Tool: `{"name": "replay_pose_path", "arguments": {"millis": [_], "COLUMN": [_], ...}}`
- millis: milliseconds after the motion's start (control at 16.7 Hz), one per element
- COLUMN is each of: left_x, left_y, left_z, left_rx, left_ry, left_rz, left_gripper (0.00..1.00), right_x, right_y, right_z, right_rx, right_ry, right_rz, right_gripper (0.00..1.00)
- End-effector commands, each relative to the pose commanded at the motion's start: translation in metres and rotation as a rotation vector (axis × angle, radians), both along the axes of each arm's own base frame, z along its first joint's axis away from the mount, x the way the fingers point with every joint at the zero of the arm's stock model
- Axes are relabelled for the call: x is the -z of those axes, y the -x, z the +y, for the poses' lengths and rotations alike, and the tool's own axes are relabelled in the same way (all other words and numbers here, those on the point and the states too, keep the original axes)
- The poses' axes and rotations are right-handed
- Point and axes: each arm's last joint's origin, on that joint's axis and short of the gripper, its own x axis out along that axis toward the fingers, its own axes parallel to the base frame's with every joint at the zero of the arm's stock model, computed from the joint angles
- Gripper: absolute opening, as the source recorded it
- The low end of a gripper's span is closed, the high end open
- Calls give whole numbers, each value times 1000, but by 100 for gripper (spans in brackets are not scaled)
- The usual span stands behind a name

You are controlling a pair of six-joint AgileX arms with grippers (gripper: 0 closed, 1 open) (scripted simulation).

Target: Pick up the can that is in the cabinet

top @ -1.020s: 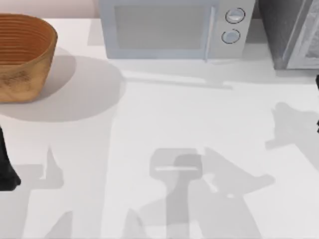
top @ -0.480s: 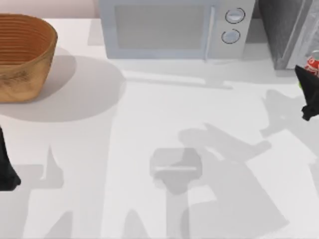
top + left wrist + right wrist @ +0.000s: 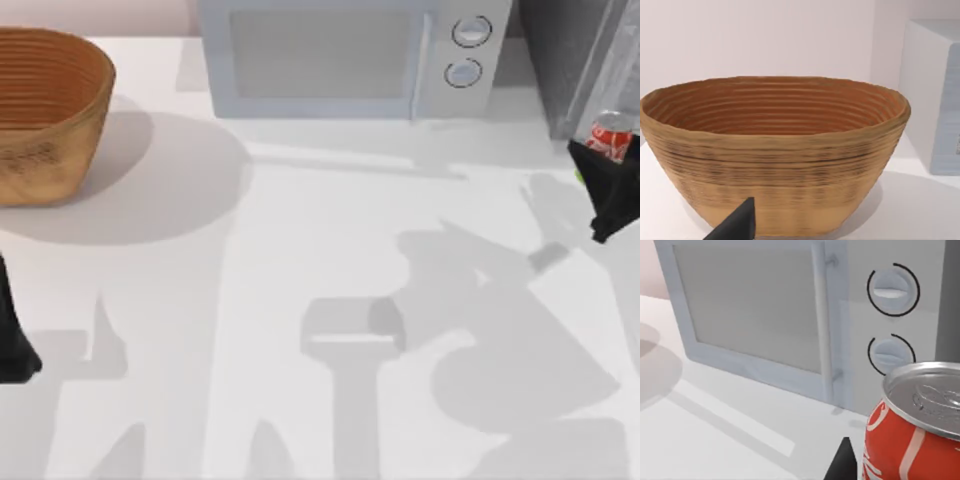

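Step in hand: the can [image 3: 611,136] is held in the right pincer [image 3: 603,190], fingers closed on its side, just in front of the cabinet [image 3: 560,60] at the table's [image 3: 300,250] right edge. In the right wrist view the can [image 3: 912,425] is seen close up before the microwave [image 3: 790,315]. The pick is judged nearly complete; next, a steady hold and a clear lift are called for. The left pincer [image 3: 15,340] is parked at the left edge; its opening cannot be told.

Count: 1 can, 1 cabinet, 1 microwave with 2 knobs, 1 basket [image 3: 45,110], 2 arms.
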Motion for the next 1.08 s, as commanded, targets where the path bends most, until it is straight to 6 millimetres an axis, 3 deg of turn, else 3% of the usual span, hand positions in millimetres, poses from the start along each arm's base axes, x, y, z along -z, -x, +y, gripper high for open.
{"name": "replay_pose_path", "arguments": {"millis": [360,660,1080], "left_x": [0,0,0], "left_y": [0,0,0], "left_z": [0,0,0], "left_rx": [0,0,0], "left_ry": [0,0,0], "left_rz": [0,0,0], "left_gripper": [100,100,100], "right_x": [33,62,68], "right_y": [-24,-36,-39], "right_z": [-7,-26,-36], "right_rx": [-105,-151,-161], "right_ry": [-7,2,13], "right_rz": [-53,-100,-132], "right_gripper": [0,0,0]}}
